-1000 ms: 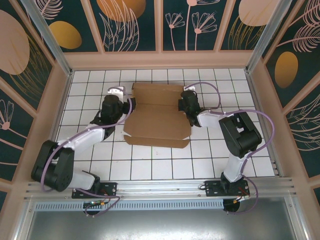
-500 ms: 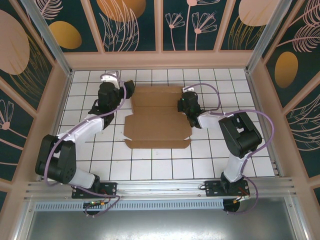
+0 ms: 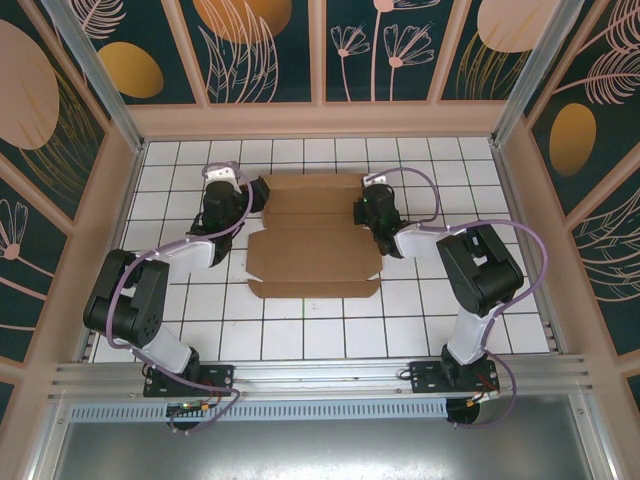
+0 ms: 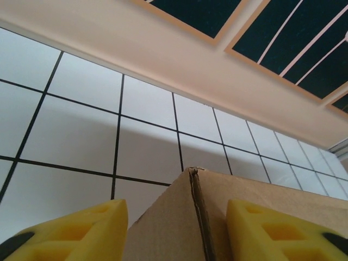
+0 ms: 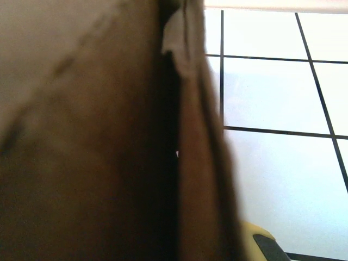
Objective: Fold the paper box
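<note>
- White tiles with dark grout cover the table [image 3: 300, 325], and dark panels [image 3: 130, 70] painted with pale leaves and orange ovals wall it in.
- Near the middle of the tiles we see the paper box [image 3: 315, 240], a brown cardboard sheet lying mostly flat, with creases running left to right and a narrow flap along its near edge.
- We find the left gripper [image 3: 258, 190] at the sheet's far left corner, its arm bent back toward the near edge.
- Through the left wrist camera we see its two yellow fingers [image 4: 76, 231] standing well apart, with a raised cardboard corner and its split seam between them. This claw is about half open, and we cannot tell whether either finger touches the card.
- The right gripper [image 3: 372, 212] sits at the sheet's right edge, toward the far end.
- Through the right wrist camera we see blurred brown cardboard very close on the left, white tiles on the right, and one yellow fingertip [image 5: 255, 239] low beside the card. We cannot tell whether this claw is open or closed.
</note>
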Controlling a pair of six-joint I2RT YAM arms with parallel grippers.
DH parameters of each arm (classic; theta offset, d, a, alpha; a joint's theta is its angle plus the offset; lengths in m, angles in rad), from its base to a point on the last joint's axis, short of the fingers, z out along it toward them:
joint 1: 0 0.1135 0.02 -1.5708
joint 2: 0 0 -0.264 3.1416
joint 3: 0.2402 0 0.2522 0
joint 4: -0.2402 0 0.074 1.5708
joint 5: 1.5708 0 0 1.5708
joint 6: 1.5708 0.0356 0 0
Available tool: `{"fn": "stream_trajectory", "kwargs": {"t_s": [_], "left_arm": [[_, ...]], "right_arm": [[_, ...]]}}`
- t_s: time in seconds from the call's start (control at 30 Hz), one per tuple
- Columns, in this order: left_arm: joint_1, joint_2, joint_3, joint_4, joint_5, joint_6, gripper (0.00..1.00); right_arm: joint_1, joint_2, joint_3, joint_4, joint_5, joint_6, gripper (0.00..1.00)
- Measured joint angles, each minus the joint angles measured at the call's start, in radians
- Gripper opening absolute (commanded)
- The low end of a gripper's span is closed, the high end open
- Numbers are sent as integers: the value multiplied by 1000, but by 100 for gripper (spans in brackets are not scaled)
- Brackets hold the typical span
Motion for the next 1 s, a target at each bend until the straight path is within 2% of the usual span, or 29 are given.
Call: {"fn": "stream_trajectory", "kwargs": {"t_s": [0.07, 0.17, 0.27, 0.47, 0.57, 0.8, 1.0], "left_arm": [[0, 1, -16, 29, 6, -17, 47], [2, 0, -27, 50, 10, -32, 46], [4, 1, -27, 51, 10, -41, 45], [8, 1, -22, 47, 10, -43, 43], [15, 5, -14, 43, 10, -43, 43], [17, 14, 1, 33, 28, -42, 41], [17, 16, 5, 30, 45, -43, 39]], "right_arm": [[0, -8, -7, 1, -4, 0, 34], [2, -48, -39, 0, -35, 5, 53], [1, -129, -76, 2, -100, 17, 64], [-2, -280, -107, 31, -261, 27, 72], [-23, -322, -121, 43, -345, 50, 72], [-120, -284, -37, -4, -418, 178, 53], [-130, -212, 39, -52, -424, 230, 37]]}}
